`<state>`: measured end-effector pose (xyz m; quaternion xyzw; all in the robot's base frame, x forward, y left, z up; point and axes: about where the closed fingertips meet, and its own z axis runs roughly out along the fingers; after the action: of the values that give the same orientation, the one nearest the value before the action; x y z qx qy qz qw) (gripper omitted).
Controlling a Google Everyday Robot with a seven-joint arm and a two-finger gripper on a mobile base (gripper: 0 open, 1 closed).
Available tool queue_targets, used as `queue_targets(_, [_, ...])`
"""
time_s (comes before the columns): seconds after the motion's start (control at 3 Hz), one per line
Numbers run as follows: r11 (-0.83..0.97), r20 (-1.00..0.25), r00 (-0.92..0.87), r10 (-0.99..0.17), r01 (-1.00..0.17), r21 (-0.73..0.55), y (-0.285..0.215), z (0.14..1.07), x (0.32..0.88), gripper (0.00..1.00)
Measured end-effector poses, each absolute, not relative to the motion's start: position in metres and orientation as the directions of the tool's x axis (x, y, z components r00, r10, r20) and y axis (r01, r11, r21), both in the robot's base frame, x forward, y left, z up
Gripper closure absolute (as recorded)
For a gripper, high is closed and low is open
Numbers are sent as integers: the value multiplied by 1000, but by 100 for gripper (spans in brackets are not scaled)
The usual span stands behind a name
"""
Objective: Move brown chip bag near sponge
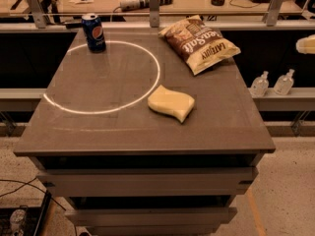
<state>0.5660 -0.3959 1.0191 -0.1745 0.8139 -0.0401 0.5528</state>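
Note:
The brown chip bag [199, 43] lies flat at the table's far right corner, its pale yellow band toward the right edge. The sponge [171, 103], pale yellow and wavy, lies on the table right of centre, a bag's length nearer to me than the bag. Only a pale part of my gripper [305, 44] shows at the right edge of the camera view, off the table and level with the bag. It touches nothing.
A blue Pepsi can [93, 32] stands at the far left, on a white ring [101, 77] marked on the grey tabletop [123, 132]. A rail with posts [154, 6] runs behind the table. Two small bottles [272, 83] stand on a ledge to the right.

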Motion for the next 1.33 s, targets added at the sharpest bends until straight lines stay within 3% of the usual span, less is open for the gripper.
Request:
queue_targets(0.67, [893,-850,-463,-252,-450,-20,-387,919,674,0])
queue_targets(1.0, [849,-802,-519,-297,-528,27,-364,904,702,0])
queue_targets(1.33, [812,-786,-498,-368,-583,-11,-353,940,704,0])
